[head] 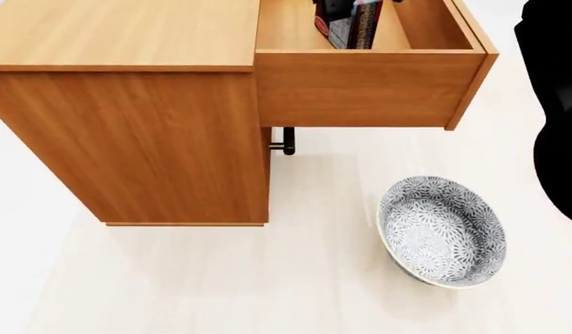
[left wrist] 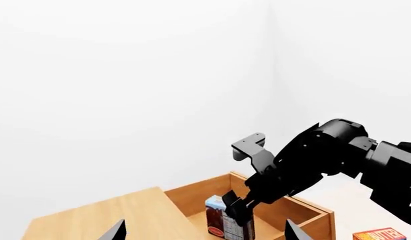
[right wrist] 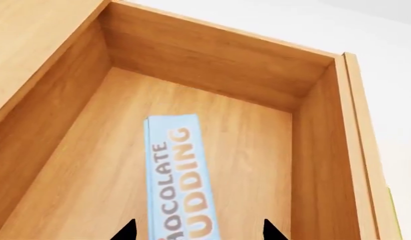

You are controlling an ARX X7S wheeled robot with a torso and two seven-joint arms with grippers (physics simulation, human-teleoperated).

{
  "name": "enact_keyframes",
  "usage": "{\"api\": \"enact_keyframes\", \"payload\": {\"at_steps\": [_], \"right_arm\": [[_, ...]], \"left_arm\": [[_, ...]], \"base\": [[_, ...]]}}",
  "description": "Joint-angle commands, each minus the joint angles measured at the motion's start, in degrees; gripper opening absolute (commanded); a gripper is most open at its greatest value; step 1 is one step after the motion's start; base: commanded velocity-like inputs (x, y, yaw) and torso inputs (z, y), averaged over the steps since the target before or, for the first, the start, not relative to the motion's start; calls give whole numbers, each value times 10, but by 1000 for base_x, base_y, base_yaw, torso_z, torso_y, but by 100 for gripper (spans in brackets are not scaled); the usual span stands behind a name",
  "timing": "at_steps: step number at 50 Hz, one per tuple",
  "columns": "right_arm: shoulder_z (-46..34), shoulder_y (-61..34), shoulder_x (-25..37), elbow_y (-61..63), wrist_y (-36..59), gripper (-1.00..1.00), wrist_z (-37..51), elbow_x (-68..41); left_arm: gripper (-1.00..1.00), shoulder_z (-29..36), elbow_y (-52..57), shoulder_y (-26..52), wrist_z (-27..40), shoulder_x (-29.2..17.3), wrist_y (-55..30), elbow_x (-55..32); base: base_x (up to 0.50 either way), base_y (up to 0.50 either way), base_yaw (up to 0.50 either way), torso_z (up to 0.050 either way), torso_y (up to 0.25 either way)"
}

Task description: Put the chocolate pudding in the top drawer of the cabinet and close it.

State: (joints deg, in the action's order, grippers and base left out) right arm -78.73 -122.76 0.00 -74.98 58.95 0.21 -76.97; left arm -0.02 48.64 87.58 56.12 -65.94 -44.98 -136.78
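chocolate pudding [right wrist: 177, 175] upright — inside top drawer [right wrist: 212, 65], open

Honey-brown cabinet [head: 128, 104] at left, top drawer [head: 369, 87] pulled open. Chocolate pudding [head: 346, 24] standing upright inside, partly cut off by frame edge. Patterned bowl [head: 441, 231] on pale floor [head: 221, 285], near drawer front.

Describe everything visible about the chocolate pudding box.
The chocolate pudding is a small flat carton with a light-blue panel lettered in white and orange, dark brown sides and some red print. It stands upright inside the open top drawer of the cabinet, clear of the drawer walls. The right gripper reaches down onto its upper edge; whether the jaws are clamped on it is unclear.
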Motion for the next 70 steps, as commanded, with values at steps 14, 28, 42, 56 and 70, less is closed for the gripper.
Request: {"api": "enact_keyframes", "payload": {"at_steps": [14, 28, 42, 56, 70], "right_arm": [[-27, -7, 0, 0, -6, 100, -4, -23], [-6, -14, 0, 0, 0, 100, -10, -3], [40, -21, 0, 0, 7, 100, -30, 48], [248, -21, 0, 0, -14, 100, -87, 280], [634, 45, 23, 0, -117, 100, -128, 683]], "left_arm": [[100, 4, -1, 10, 1, 1, 1, -2], [100, 23, -1, 38, 13, 1, 9, -17], [100, 1, 2, 9, 4, 1, 6, -7], [100, -45, 8, -45, -10, 2, 2, 7], [100, -60, 10, -63, -11, 4, 3, 9]], "base": [[0, 0, 0, 0, 0], [0, 0, 0, 0, 13], [0, 0, 0, 0, 175], [0, 0, 0, 0, 250], [0, 0, 0, 0, 250]]}}
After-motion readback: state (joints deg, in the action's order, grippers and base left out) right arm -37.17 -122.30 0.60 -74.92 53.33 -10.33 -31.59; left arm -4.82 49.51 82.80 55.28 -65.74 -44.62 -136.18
